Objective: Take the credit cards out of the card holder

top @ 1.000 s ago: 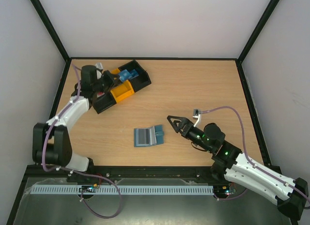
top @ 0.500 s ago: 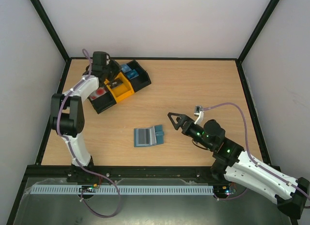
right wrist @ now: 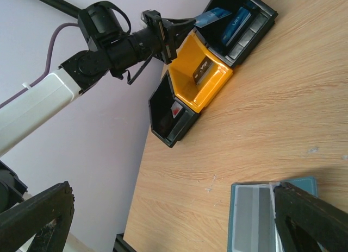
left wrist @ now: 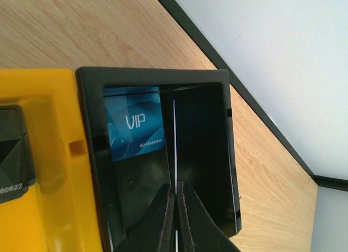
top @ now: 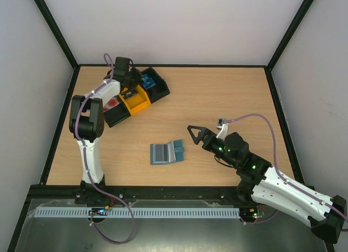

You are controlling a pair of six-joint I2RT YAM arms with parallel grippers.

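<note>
Tabletop (top: 217, 94): credit card (right wrist: 213, 16) pinched in left gripper (left wrist: 175, 189), over tray (left wrist: 152, 75).

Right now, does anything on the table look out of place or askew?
Nothing looks spilled or damaged. The tray sits diagonally at the far left, and a dark card in its yellow middle compartment stands tilted on edge rather than lying flat.
</note>
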